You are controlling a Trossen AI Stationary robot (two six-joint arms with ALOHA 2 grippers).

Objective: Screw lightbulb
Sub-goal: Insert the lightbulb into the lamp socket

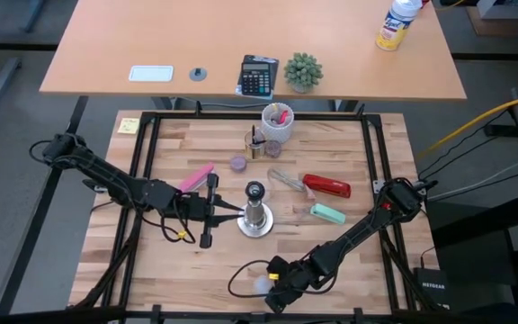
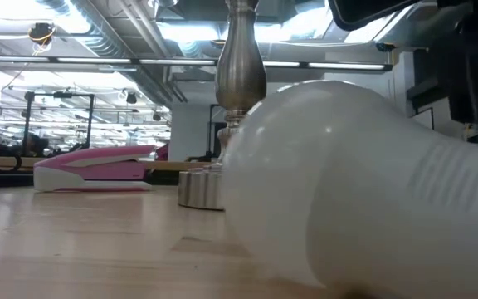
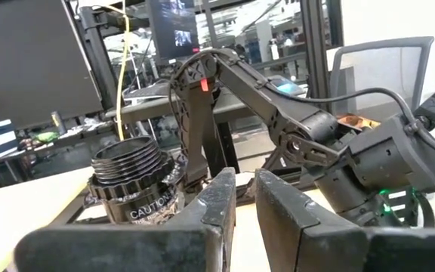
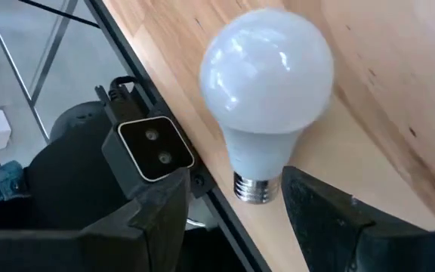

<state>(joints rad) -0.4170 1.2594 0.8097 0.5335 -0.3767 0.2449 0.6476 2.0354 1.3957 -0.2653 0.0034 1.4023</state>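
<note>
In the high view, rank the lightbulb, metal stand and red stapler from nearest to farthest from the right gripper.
1. Lightbulb, at the table's front edge, right by the right gripper.
2. Metal stand, mid-table, beyond it.
3. Red stapler, farther back and right.

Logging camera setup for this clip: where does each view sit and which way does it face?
High: overhead, tilted down and forward; both arms, socket stand.
Low: table height, across; lightbulb fills it, no arm identifiable.
Left wrist: past left gripper, nearly shut, toward the right arm.
Right wrist: past open right gripper at the lightbulb lying at the table edge.
Shared: low and right wrist both show the lightbulb.
</note>
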